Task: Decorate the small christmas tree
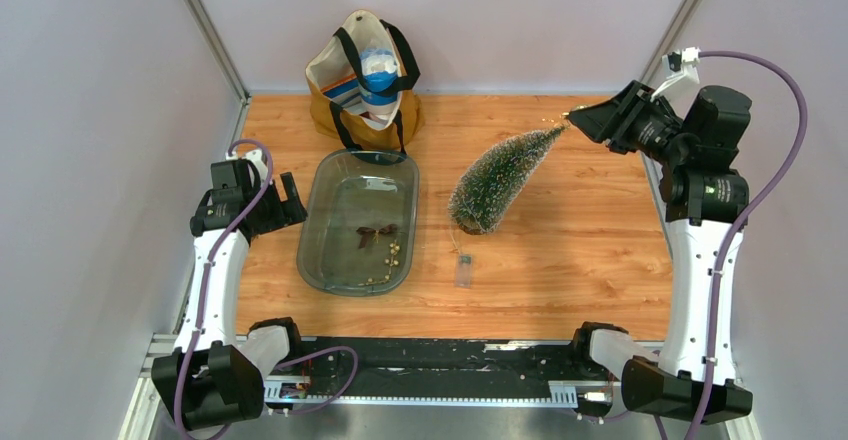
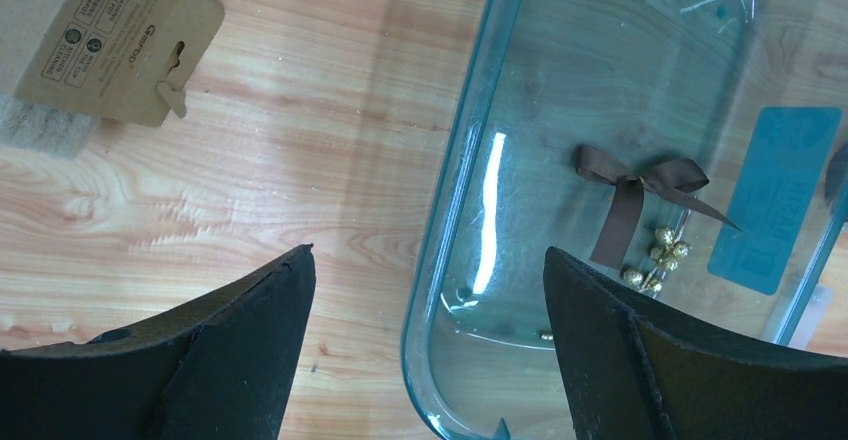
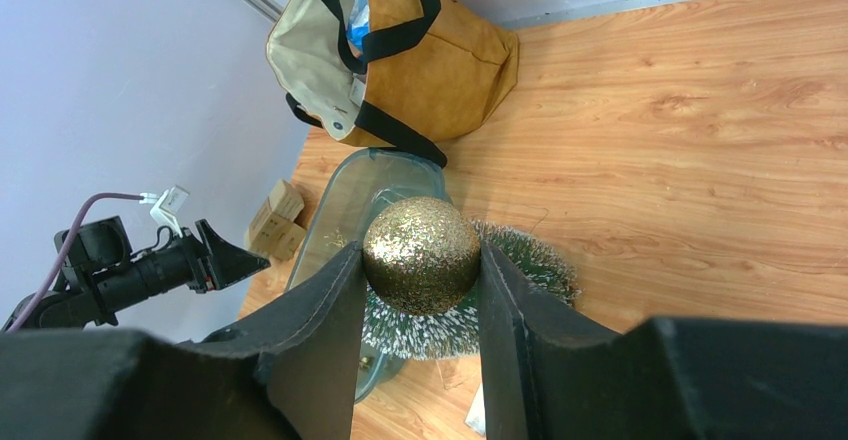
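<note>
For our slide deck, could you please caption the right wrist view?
Right gripper pinches a gold glitter ball, the frosted tree just behind it, bag and tray beyond.

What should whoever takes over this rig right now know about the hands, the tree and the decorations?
Hands: the left hand is open and empty above the rim of the clear rectangular tray. The right hand is shut on a gold glitter ball at the tip of the small frosted green christmas tree, which leans with its base on the wooden table.
In the tray: a brown ribbon bow and small gold beads.
Done: no ornament visible on the branches.
Left: settle the ball, then the bow and beads.
</note>
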Robot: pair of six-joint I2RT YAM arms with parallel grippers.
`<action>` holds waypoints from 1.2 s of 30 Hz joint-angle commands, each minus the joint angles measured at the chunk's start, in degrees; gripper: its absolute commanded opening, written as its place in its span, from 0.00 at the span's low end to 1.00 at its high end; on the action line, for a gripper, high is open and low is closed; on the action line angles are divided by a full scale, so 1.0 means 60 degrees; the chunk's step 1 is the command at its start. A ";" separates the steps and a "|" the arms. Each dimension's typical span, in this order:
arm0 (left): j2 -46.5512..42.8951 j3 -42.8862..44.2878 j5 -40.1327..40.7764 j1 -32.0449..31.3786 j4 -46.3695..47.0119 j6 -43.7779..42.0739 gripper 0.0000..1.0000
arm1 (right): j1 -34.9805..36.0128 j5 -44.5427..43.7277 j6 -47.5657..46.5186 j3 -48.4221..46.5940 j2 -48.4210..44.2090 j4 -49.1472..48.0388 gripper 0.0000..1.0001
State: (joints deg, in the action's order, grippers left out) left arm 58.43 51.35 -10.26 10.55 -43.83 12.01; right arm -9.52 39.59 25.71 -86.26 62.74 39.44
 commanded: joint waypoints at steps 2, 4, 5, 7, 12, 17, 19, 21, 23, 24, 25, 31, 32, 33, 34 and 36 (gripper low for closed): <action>-0.0012 0.0011 -0.0136 0.0073 0.0304 -0.0200 0.91 | -0.0040 0.0022 0.0284 -0.0052 0.0090 -0.0801 0.31; 0.0002 0.0011 -0.0135 0.0073 0.0304 -0.0200 0.91 | -0.0040 -0.0138 0.0285 -0.0067 0.0119 -0.0861 0.31; 0.0002 0.0011 -0.0135 0.0073 0.0318 -0.0200 0.91 | -0.0040 -0.0212 0.0256 -0.0081 0.0148 -0.0861 0.32; 0.0002 -0.0004 -0.0135 0.0073 0.0304 -0.0200 0.91 | -0.0040 -0.0300 0.0212 -0.0096 0.0207 -0.0846 0.32; 0.0061 0.0010 -0.0150 0.0073 0.0304 -0.0200 0.91 | -0.0054 -0.0519 0.0021 0.0006 0.0237 -0.0685 0.34; 0.0105 0.0025 -0.0194 0.0073 0.0304 -0.0200 0.91 | -0.0054 -0.0593 -0.0081 0.0284 0.0178 -0.0641 0.35; 0.0119 0.0025 -0.0208 0.0059 0.0304 -0.0214 0.91 | -0.0040 -0.0637 -0.0111 0.0387 0.0105 -0.0626 0.36; 0.0119 0.0025 -0.0209 0.0073 0.0304 -0.0200 0.91 | -0.0069 -0.0666 -0.0140 0.0460 0.0061 -0.0626 0.36; 0.0119 0.0025 -0.0209 0.0073 0.0304 -0.0200 0.91 | -0.0083 -0.0681 -0.0169 0.0533 0.0017 -0.0597 0.38; 0.0119 0.0025 -0.0223 0.0073 0.0304 -0.0200 0.91 | -0.0083 -0.0681 -0.0213 0.0563 -0.0012 -0.0597 0.38; 0.0134 0.0025 -0.0209 0.0073 0.0304 -0.0214 0.91 | -0.0069 -0.0696 -0.0199 0.0621 -0.0041 -0.0597 0.39; 0.0163 0.0025 -0.0238 0.0073 0.0304 -0.0200 0.91 | -0.0113 -0.0769 -0.0257 0.0753 -0.0202 -0.0597 0.51; 0.0149 0.0025 -0.0238 0.0073 0.0304 -0.0200 0.91 | -0.0127 -0.0769 -0.0272 0.0768 -0.0232 -0.0597 0.52; 0.0149 0.0025 -0.0267 0.0073 0.0304 -0.0214 0.91 | -0.0127 -0.0812 -0.0272 0.0783 -0.0247 -0.0582 0.54; 0.0149 0.0025 -0.0253 0.0073 0.0304 -0.0200 0.91 | -0.0113 -0.0827 -0.0272 0.0768 -0.0261 -0.0611 0.55; 0.0163 0.0025 -0.0296 0.0073 0.0318 -0.0200 0.91 | -0.0142 -0.0871 -0.0272 0.0753 -0.0291 -0.0597 0.62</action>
State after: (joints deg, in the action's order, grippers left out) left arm 59.37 51.35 -10.72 10.55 -43.81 11.99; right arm -9.91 35.40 24.95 -81.41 62.57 37.28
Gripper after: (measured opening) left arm 0.913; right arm 0.575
